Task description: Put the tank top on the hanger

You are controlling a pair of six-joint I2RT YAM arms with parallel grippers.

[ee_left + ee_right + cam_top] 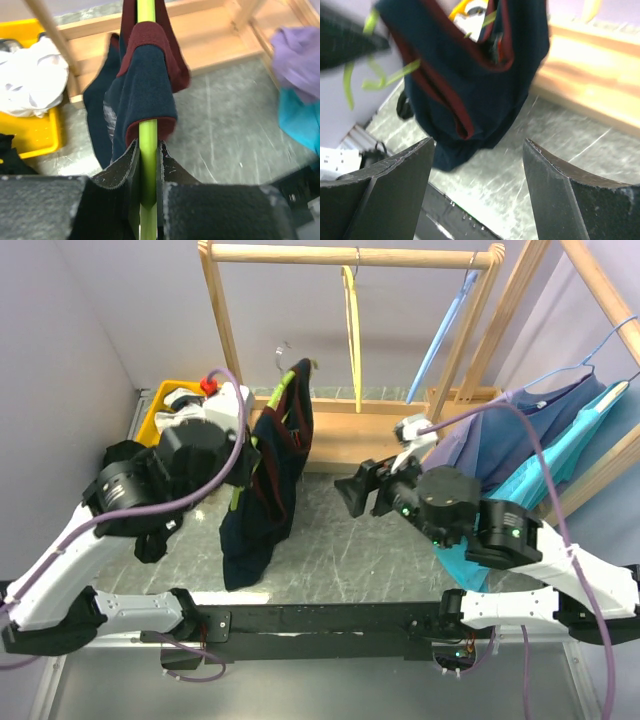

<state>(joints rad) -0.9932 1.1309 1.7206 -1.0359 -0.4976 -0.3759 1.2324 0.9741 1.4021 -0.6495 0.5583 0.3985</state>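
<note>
The tank top (268, 490), dark navy with dark red trim, hangs draped over the lime-green hanger (272, 405), held upright above the table, its metal hook at the top. My left gripper (148, 160) is shut on the hanger's green bar (146, 145); the tank top's strap (147, 85) wraps the bar just beyond my fingers. My right gripper (362, 495) is open and empty, to the right of the garment. In the right wrist view it (477, 150) faces the hanging tank top (470, 75), apart from it.
A wooden rack (350, 255) at the back carries a yellow hanger (352, 330) and a light blue hanger (440, 335). A yellow bin (30, 135) with white cloth is at the back left. A black garment (125, 455) lies left. Purple and teal clothes (540, 440) hang right.
</note>
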